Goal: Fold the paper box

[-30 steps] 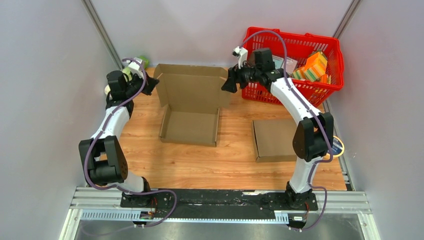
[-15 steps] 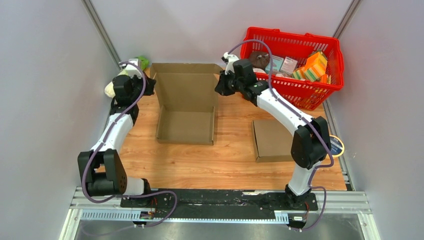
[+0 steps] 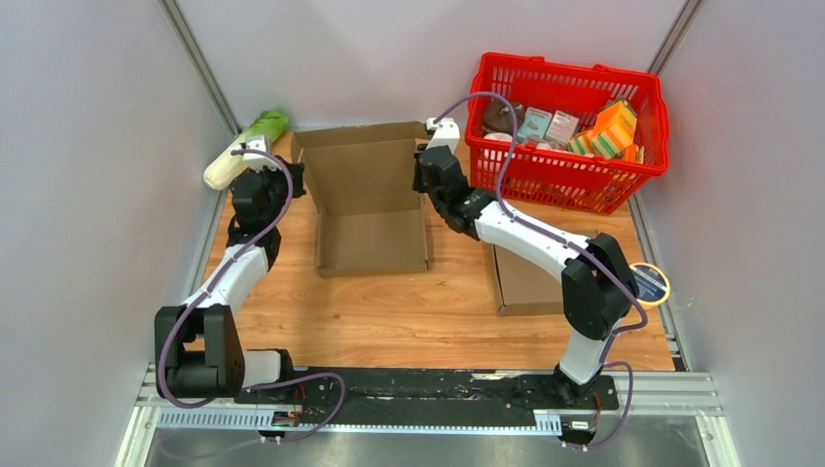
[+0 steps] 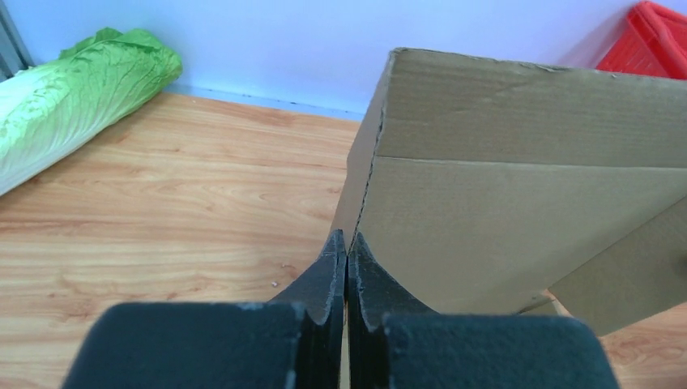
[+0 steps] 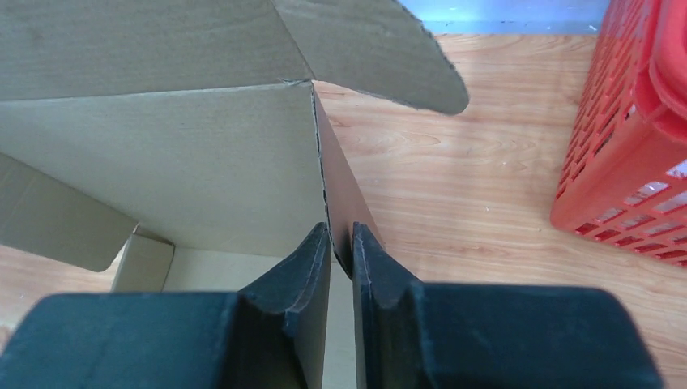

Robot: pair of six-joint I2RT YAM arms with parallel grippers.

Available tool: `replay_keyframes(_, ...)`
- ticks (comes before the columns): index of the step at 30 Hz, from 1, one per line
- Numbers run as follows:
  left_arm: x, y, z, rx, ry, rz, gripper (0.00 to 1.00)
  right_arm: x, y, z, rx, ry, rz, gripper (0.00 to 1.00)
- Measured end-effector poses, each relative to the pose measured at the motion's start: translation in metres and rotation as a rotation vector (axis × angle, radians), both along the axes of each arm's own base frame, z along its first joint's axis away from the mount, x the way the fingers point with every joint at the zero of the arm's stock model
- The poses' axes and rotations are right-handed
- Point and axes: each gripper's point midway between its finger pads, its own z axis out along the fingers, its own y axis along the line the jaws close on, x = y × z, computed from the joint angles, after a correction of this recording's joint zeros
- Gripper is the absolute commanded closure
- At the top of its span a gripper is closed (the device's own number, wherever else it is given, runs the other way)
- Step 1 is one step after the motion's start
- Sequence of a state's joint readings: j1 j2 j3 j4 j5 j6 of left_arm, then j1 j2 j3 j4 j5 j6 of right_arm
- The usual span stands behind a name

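Brown cardboard box (image 3: 375, 243), open, lid upright

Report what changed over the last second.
Both arms moved only a little, turning their tools at the upright back panel of the paper box. The right tool closed on the right flap; the left tool stayed shut on the left one. Red basket and flat cardboard stayed put.

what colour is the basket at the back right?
The basket is red, with slotted mesh walls. It shows best in the top external view.
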State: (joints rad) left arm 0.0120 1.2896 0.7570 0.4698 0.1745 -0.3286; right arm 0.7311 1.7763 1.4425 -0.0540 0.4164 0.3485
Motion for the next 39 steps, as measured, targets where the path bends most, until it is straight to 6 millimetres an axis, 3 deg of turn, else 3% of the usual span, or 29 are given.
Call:
replay_keyframes(11,-0.032,-0.007,-0.006,-0.054,-0.049,0.037,1.00,-0.034,-0.011,-0.028,0.000,-0.091,-0.144,0.80)
replay_keyframes(22,-0.048,-0.005,-0.011,-0.084,-0.042,0.061,1.00,-0.044,0.004,-0.008,0.121,-0.099,-0.199,0.70)
replay_keyframes(25,-0.051,-0.005,-0.012,-0.093,-0.041,0.062,1.00,-0.049,0.008,-0.011,0.149,-0.084,-0.201,0.54)
replay_keyframes(26,-0.052,-0.006,-0.012,-0.095,-0.038,0.061,1.00,-0.051,0.009,-0.013,0.147,-0.079,-0.197,0.38)
replay_keyframes(28,-0.055,-0.007,-0.013,-0.098,-0.034,0.056,1.00,-0.055,0.010,-0.017,0.138,-0.067,-0.171,0.22)
replay_keyframes(29,-0.056,-0.008,-0.012,-0.099,-0.033,0.052,1.00,-0.059,0.011,-0.020,0.119,-0.059,-0.139,0.05)
replay_keyframes(30,-0.057,-0.008,-0.012,-0.099,-0.032,0.051,1.00,-0.063,0.012,-0.020,0.110,-0.051,-0.110,0.00)
replay_keyframes(35,-0.061,-0.008,-0.012,-0.085,-0.029,0.050,1.00,-0.098,0.003,-0.013,0.011,-0.007,0.077,0.00)
replay_keyframes(39,-0.062,-0.007,-0.011,-0.067,-0.034,0.048,1.00,-0.133,-0.021,0.006,-0.057,0.036,0.203,0.00)
